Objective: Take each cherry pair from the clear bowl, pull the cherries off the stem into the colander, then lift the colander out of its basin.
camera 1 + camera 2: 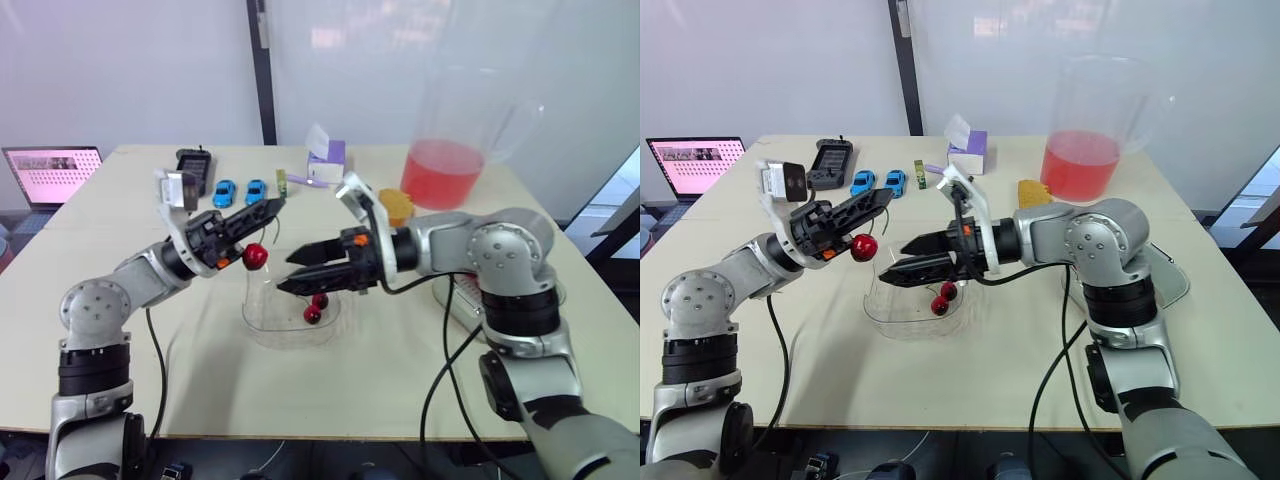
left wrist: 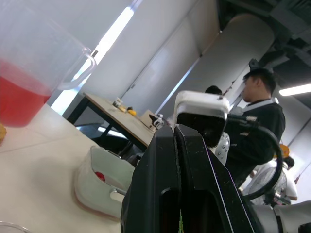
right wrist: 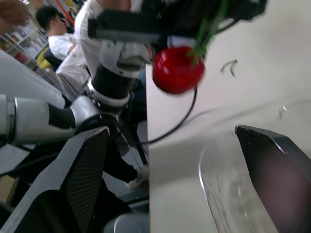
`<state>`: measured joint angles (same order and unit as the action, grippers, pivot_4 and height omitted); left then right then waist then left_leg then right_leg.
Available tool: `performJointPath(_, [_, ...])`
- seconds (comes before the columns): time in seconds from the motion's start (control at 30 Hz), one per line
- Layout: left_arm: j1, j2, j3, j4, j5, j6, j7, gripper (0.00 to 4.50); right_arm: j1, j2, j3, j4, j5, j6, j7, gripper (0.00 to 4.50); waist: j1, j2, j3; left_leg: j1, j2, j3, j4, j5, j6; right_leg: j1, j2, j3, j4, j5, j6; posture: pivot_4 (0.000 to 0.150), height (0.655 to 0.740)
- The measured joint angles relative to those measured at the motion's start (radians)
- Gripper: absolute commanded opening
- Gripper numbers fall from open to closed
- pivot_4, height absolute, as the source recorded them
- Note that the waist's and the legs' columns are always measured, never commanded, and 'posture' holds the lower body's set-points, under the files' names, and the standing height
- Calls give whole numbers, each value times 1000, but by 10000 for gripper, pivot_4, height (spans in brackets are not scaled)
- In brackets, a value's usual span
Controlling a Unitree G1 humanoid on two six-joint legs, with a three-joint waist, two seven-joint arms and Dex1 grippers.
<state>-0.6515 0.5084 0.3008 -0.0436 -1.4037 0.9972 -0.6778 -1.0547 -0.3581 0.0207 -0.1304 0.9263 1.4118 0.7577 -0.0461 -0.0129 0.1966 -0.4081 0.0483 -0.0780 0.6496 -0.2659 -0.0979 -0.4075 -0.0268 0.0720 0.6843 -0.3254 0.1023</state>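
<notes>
My left gripper (image 1: pixel 272 207) is shut on a green stem, and one red cherry (image 1: pixel 255 257) hangs from it above the left rim of the clear bowl (image 1: pixel 262 322). My right gripper (image 1: pixel 287 273) is open over the bowl, its tips pointing at the hanging cherry and a short way to its right. In the right wrist view the cherry (image 3: pixel 177 69) hangs ahead between the spread fingers (image 3: pixel 82 179). Two more cherries (image 1: pixel 316 306) lie in the bowl. The white colander basin (image 1: pixel 1170 275) sits at the right behind my right arm, with a cherry (image 2: pixel 99 175) inside it.
A large pitcher of red liquid (image 1: pixel 445 170) stands at the back right beside an orange item (image 1: pixel 397 205). Two blue toy cars (image 1: pixel 240 192), a black device (image 1: pixel 193 165) and a purple box (image 1: pixel 328 160) sit at the back. A laptop (image 1: pixel 50 172) is far left. People are in the background (image 2: pixel 257 116).
</notes>
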Motion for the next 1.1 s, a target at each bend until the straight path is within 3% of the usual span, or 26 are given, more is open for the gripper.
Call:
performJointPath(0.53, [-1,0,1,0,-1,0,5,0,-33,120,16,78,-11,-45,-58,44258,-1,0,0,0,0,0,0,0,0,0,0,0,0,0,0,1500,7400])
performJointPath(0.63, [-1,0,1,0,-1,0,5,0,-33,126,16,81,-14,-55,-58,36225,-1,0,0,0,0,0,0,0,0,0,0,0,0,0,0,1500,7400])
performJointPath(0.83, [-1,0,4,0,-2,-1,4,0,-31,142,30,95,-31,-72,-65,9768,-1,0,0,0,0,0,0,0,0,0,0,0,0,0,0,1500,7400])
performJointPath(0.87, [-1,0,4,-1,-2,-1,4,0,-31,142,31,95,-32,-73,-65,7857,-1,0,0,0,0,0,0,0,0,0,0,0,0,0,0,1500,7400])
performJointPath(1.1, [-1,0,4,-1,-1,-2,4,0,-31,135,37,95,-42,-75,-58,7857,-1,0,0,0,0,0,0,0,0,0,0,0,0,0,0,1500,7400])
